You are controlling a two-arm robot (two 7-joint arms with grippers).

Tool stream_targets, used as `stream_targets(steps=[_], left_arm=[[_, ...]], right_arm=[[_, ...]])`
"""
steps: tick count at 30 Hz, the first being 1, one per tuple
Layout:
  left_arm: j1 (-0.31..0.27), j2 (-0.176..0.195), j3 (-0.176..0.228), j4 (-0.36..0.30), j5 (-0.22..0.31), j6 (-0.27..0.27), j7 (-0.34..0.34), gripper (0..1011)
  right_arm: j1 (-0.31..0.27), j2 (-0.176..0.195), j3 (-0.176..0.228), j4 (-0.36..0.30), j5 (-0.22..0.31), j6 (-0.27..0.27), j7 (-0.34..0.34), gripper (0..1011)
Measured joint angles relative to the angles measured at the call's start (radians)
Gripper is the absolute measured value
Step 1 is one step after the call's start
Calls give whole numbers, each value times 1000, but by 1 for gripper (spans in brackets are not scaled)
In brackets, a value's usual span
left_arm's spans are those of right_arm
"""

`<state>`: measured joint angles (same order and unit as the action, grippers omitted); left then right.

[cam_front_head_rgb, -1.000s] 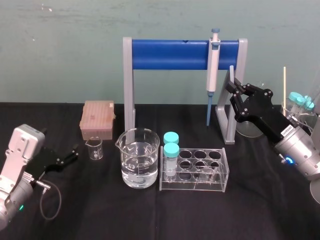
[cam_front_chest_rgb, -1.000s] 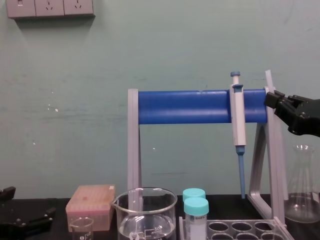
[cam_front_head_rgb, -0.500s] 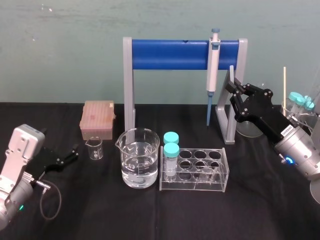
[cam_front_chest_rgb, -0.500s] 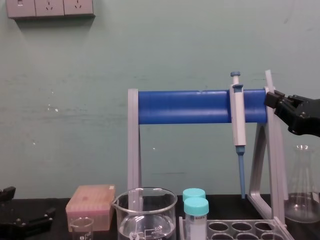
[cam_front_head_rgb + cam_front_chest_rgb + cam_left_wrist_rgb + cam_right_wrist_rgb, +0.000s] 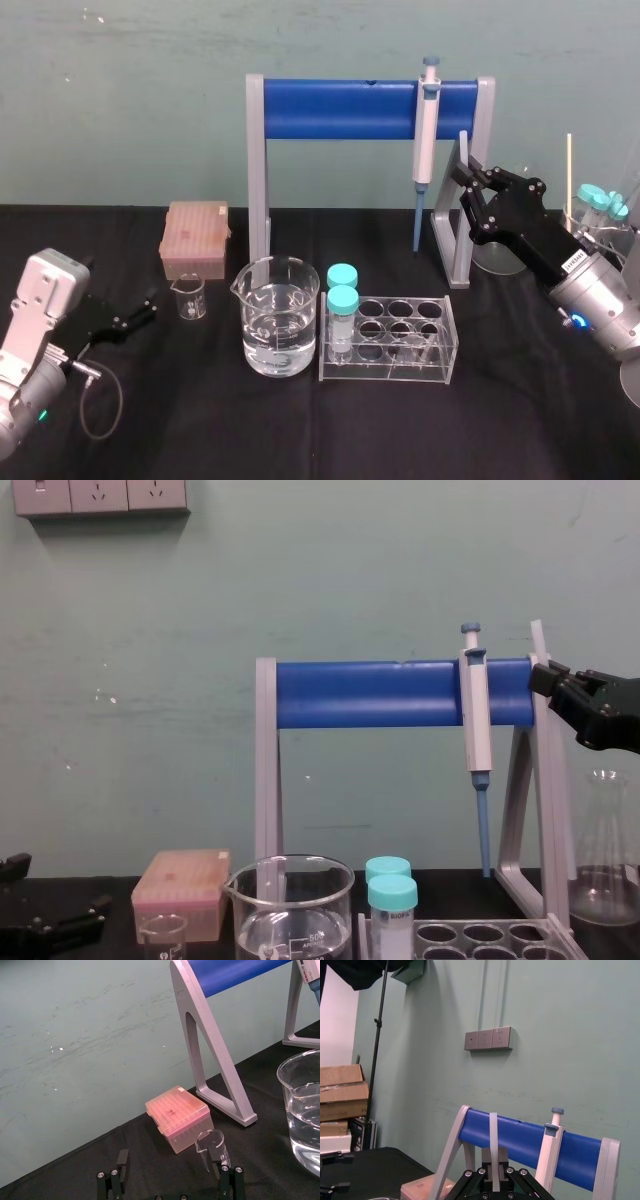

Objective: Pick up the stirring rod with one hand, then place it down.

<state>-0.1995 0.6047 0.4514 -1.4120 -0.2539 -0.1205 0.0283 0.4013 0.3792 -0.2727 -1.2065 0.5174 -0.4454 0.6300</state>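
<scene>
The stirring rod (image 5: pixel 463 148) is a thin whitish glass rod held nearly upright at the right end of the blue stand. My right gripper (image 5: pixel 468 178) is shut on it, raised above the table beside the stand's right leg. In the right wrist view the stirring rod (image 5: pixel 493 1140) rises from between the closed fingers of the right gripper (image 5: pixel 492 1172). In the chest view the stirring rod (image 5: pixel 537 640) sticks up above the right gripper (image 5: pixel 545 675). My left gripper (image 5: pixel 140 310) rests low at the left, open and holding nothing, and the left wrist view shows its fingers (image 5: pixel 120 1172) spread.
A pipette (image 5: pixel 427 130) hangs on the blue-barred stand (image 5: pixel 340 108). In front stand a beaker of water (image 5: pixel 280 318), a clear tube rack (image 5: pixel 390 340) with two teal-capped tubes, a small beaker (image 5: pixel 188 297) and a pink tip box (image 5: pixel 196 238). A flask (image 5: pixel 603 850) sits at the right.
</scene>
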Motion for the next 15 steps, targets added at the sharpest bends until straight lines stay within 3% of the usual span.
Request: stream_targets(steps=[15], left_arm=[[0,0,0,0,0,0,0,1000]], right_arm=[[0,0,0,0,0,0,0,68]])
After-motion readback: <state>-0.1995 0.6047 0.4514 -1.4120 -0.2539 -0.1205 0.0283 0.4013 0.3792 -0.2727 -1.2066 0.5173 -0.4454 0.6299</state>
